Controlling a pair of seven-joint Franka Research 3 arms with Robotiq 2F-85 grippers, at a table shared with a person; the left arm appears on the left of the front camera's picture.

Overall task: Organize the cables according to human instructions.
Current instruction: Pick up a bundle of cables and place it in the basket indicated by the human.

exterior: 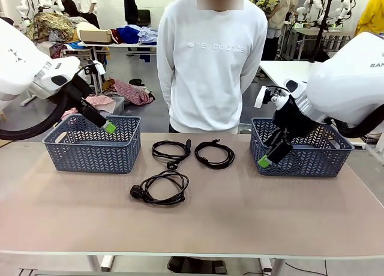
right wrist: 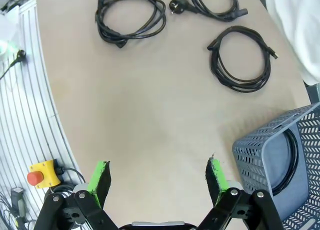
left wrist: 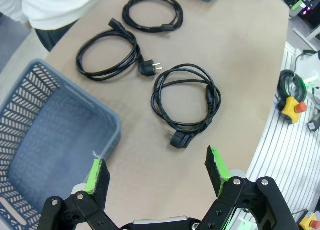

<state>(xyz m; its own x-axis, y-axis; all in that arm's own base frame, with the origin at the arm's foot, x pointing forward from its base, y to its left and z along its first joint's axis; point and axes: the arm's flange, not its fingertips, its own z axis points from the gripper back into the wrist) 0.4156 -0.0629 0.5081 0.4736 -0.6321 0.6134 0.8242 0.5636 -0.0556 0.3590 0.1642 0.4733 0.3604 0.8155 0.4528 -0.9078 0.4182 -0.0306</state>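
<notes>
Left end effector (left wrist: 155, 160) spread wide, empty, by the grey lattice plastic basket (left wrist: 75, 92). Right end effector (right wrist: 157, 165) gaping too, holding nothing. Three smooth black cables (exterior: 160, 188) lie coiled on the matte tan bench (exterior: 270, 210); a fourth cable (right wrist: 295, 160) curls inside the right basket (right wrist: 260, 150).

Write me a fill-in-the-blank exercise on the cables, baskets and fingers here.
1. The cables lying loose on the table number ____.
2. The right-hand basket holds ____ cable.
3. The left-hand basket is ____.
4. The fingers of the left gripper and right gripper stand ____.
Missing words: three; one; empty; open.
</notes>
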